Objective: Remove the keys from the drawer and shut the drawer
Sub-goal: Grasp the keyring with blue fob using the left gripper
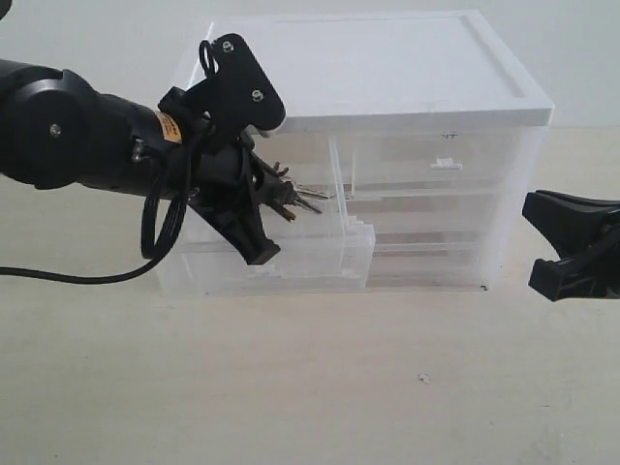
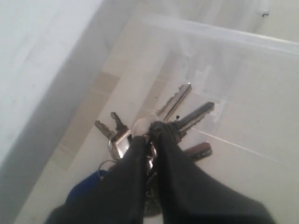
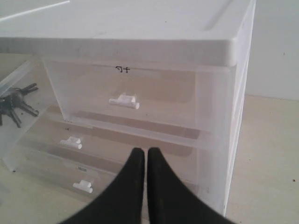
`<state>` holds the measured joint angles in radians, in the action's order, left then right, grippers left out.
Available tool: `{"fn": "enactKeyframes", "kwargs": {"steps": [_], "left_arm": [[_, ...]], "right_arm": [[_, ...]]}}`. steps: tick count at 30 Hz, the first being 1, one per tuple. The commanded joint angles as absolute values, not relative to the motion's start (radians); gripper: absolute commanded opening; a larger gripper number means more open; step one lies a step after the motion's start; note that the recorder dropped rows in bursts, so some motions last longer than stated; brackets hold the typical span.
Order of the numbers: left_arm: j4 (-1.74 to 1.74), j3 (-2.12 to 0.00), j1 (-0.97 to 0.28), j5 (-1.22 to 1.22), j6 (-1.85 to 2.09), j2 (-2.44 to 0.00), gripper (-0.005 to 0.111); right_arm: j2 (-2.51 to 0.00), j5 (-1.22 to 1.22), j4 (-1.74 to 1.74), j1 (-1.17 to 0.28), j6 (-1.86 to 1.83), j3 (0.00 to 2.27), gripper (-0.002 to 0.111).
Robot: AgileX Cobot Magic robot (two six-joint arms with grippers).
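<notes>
My left gripper (image 1: 274,199) is shut on the keys (image 1: 298,200), a fan of silver-grey blades sticking out past the fingertips. In the left wrist view the keys (image 2: 180,109) spread above the drawer's pale floor, and the blue tag (image 2: 86,186) hangs beside one finger. The drawer (image 1: 315,260) is the upper left half-width one and stands pulled out from the cabinet; its translucent wall (image 2: 210,30) shows beyond the keys. My right gripper (image 1: 572,247) hovers off the cabinet's right side, shut and holding nothing (image 3: 146,151).
The white-topped translucent cabinet (image 1: 387,68) fills the middle of the tan table. Its twin half-width drawer (image 3: 124,100) and the full-width drawers (image 3: 71,142) below it are pushed in. A black cable (image 1: 155,232) loops under the left arm.
</notes>
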<state>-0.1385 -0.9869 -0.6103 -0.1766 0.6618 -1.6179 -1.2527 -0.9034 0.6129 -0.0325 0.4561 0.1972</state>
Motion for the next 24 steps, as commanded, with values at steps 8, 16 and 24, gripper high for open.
{"fn": "enactKeyframes", "kwargs": {"steps": [8, 16, 24], "left_arm": [[-0.078, -0.970, -0.698, -0.317, 0.726, -1.454, 0.004], [-0.058, -0.970, -0.720, -0.326, 0.695, -1.393, 0.004], [-0.062, -0.970, -0.710, -0.233, 0.614, -1.505, 0.050]], "right_arm": [[-1.257, -0.906, 0.615, -0.032, 0.462, 0.202, 0.000], [-1.257, -0.900, 0.615, -0.032, 0.462, 0.202, 0.000], [-1.257, -0.900, 0.615, -0.032, 0.466, 0.202, 0.000]]}}
